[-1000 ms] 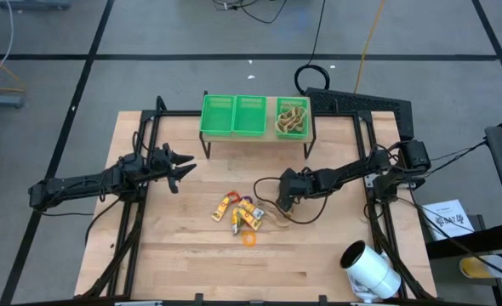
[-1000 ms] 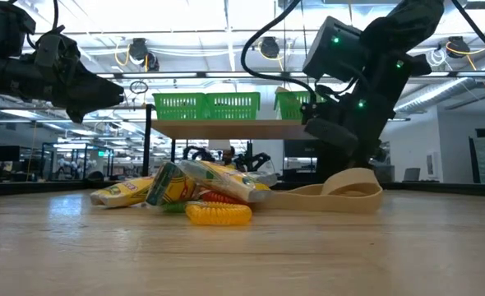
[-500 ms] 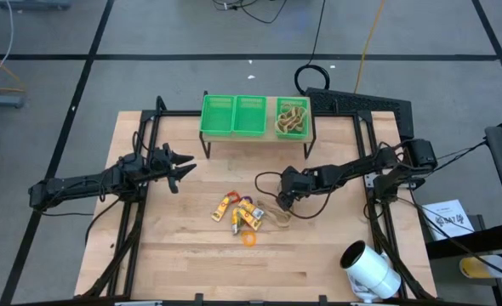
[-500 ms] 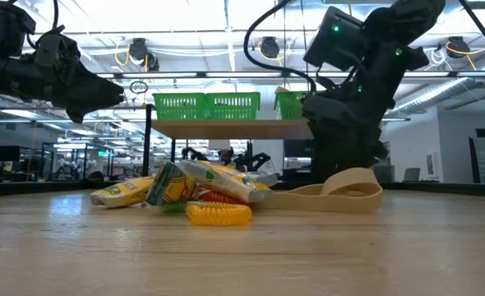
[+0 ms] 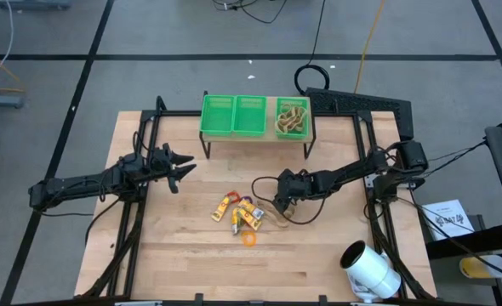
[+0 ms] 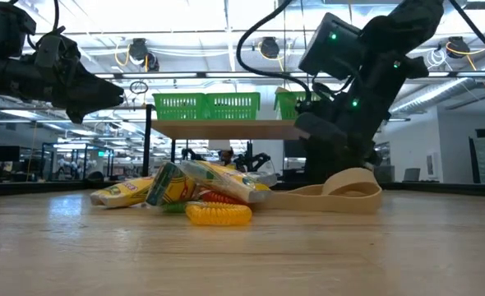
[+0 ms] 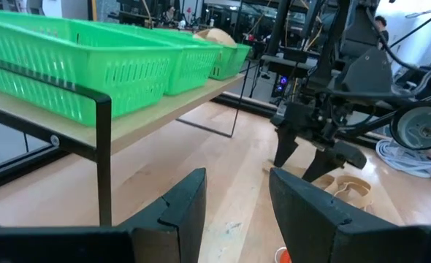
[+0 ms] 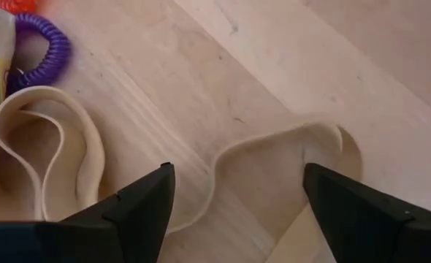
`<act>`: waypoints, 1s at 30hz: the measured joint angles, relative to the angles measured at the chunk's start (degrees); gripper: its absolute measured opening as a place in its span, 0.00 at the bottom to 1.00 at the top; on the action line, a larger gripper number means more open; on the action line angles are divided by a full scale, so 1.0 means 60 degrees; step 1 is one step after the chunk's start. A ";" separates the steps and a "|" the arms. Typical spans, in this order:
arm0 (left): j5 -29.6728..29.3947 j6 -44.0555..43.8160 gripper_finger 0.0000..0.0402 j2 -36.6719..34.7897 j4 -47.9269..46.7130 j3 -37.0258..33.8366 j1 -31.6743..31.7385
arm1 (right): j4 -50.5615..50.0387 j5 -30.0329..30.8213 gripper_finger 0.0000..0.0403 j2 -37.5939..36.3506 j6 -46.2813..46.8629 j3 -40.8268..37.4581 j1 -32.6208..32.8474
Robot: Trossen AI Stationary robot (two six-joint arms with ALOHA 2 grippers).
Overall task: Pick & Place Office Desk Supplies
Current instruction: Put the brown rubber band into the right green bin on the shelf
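Two dark arms reach over the wooden desk [image 5: 183, 255]. The right end effector [image 5: 282, 205] is low above the desk, near its middle, and its two fingers [image 8: 139, 204] stand apart. Between and just under these fingers lies a tan rubber band [image 8: 274, 175], flat on the wood in a wavy loop; the fingers are on either side of it, but I cannot tell if they touch it. A second tan rubber band [image 8: 44, 157] lies just beside it, folded in a narrow loop, and next to that one is a purple coil ring [image 8: 44, 44].

On the far side of the bands from the right end effector is a small pile of supplies [image 5: 238, 212]: yellow oblong packets [image 6: 201, 182] leaning one on another, and in front of them an orange coil ring [image 5: 248, 239] lying on the desk. In the low view a flat tan band [image 6: 341, 193] shows under the right end effector, touching the desk.

Beyond the right end effector, at the back edge of the desk, a low shelf [image 5: 255, 136] carries three green baskets [image 5: 234, 115]. The basket nearest to the right arm holds several tan bands [image 5: 291, 119].

The left end effector [image 5: 179, 167] hangs in the air, well apart from the pile, and its fingers [image 7: 179, 208] are apart with nothing between them.

A large white cylinder [image 5: 370, 270] lies at the desk's near corner, in front of the right arm.
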 joint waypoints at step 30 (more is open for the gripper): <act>0.0000 -0.0003 0.40 0.0007 0.0047 0.0000 0.0000 | -0.2381 0.0930 0.49 -0.1571 -0.0428 -0.0022 -0.0040</act>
